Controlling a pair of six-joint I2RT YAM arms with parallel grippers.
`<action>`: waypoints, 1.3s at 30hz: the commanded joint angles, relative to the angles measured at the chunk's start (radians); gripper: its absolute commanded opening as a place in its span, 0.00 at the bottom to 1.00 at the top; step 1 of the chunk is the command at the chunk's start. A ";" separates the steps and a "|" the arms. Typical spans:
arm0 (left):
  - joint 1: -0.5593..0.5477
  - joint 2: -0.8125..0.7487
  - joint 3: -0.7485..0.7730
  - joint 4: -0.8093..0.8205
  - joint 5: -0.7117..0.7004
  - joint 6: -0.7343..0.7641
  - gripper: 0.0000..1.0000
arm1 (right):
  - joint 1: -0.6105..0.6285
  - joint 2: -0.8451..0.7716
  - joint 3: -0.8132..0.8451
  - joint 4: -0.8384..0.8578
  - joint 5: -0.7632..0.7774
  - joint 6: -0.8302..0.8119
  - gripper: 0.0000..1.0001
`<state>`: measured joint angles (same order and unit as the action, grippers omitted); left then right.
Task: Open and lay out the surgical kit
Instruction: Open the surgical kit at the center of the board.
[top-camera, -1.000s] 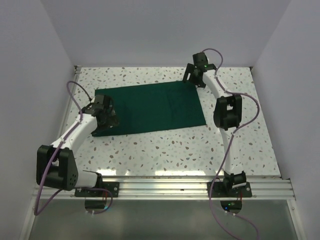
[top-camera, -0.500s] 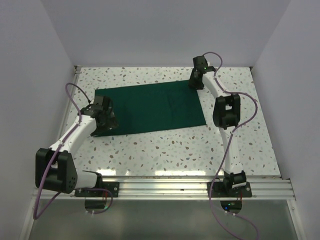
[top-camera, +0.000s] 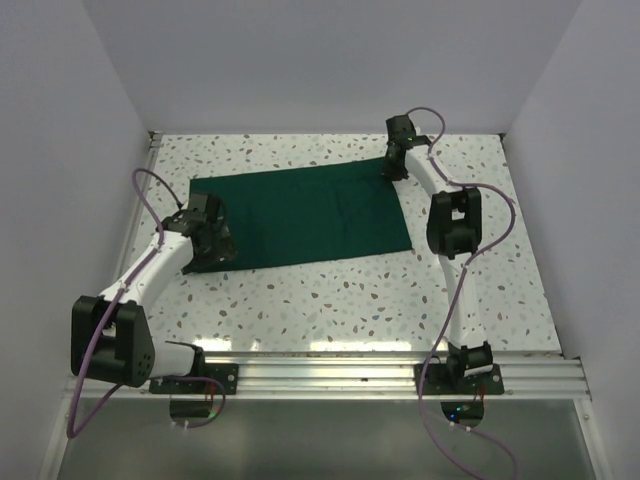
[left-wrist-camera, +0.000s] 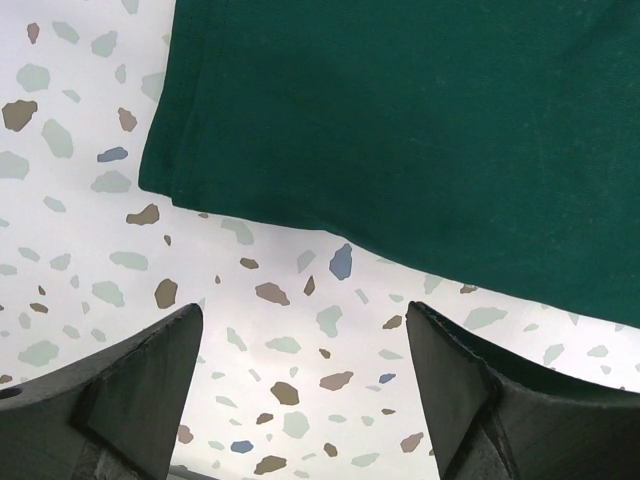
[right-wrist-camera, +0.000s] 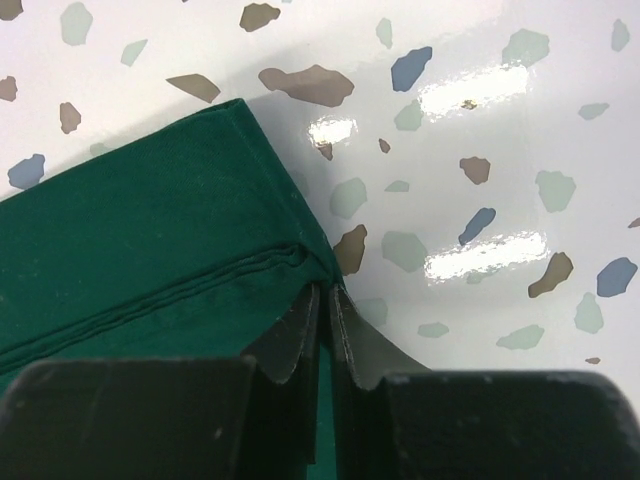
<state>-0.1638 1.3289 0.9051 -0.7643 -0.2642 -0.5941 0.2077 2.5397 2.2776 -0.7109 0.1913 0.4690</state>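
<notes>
Compared with the earlier view, the dark green cloth wrap (top-camera: 300, 215) is lying in the same spot, while your right gripper (top-camera: 392, 170) is now closing in on its far right corner with jaws that were spread a second ago.

The wrap is resting flat and folded on the speckled table (top-camera: 350, 300), left of centre; nothing it may contain is showing. In the right wrist view the right gripper (right-wrist-camera: 325, 300) is clenching on the wrap (right-wrist-camera: 150, 230) at its edge, where stacked folds are bunching against the fingertips. You are likely taking that corner because the loose layers are meeting there, giving a flap to peel back.

Your left gripper (top-camera: 215, 250) is hovering over the near left corner. Its wrist view shows the left gripper (left-wrist-camera: 300, 330) released, jaws wide and empty, with the wrap's hem (left-wrist-camera: 420, 130) lying just beyond them on bare table. It appears you are posting it there either to pin or to take the opposite corner.

Unfolding is judged barely begun. Risk noted: the pinch may be catching every layer, dragging the whole wrap.
</notes>
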 joint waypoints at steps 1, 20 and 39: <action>0.004 -0.030 -0.006 0.010 0.008 -0.015 0.86 | -0.002 -0.053 -0.036 -0.007 0.002 -0.003 0.07; 0.004 -0.057 0.003 0.000 0.006 0.014 0.86 | -0.001 -0.127 -0.006 -0.076 -0.012 0.016 0.13; 0.004 -0.096 -0.008 -0.013 0.002 0.017 0.86 | 0.016 -0.133 -0.023 -0.093 -0.021 0.016 0.44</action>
<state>-0.1638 1.2621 0.9009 -0.7673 -0.2607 -0.5892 0.2131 2.4748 2.2562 -0.7860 0.1837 0.4793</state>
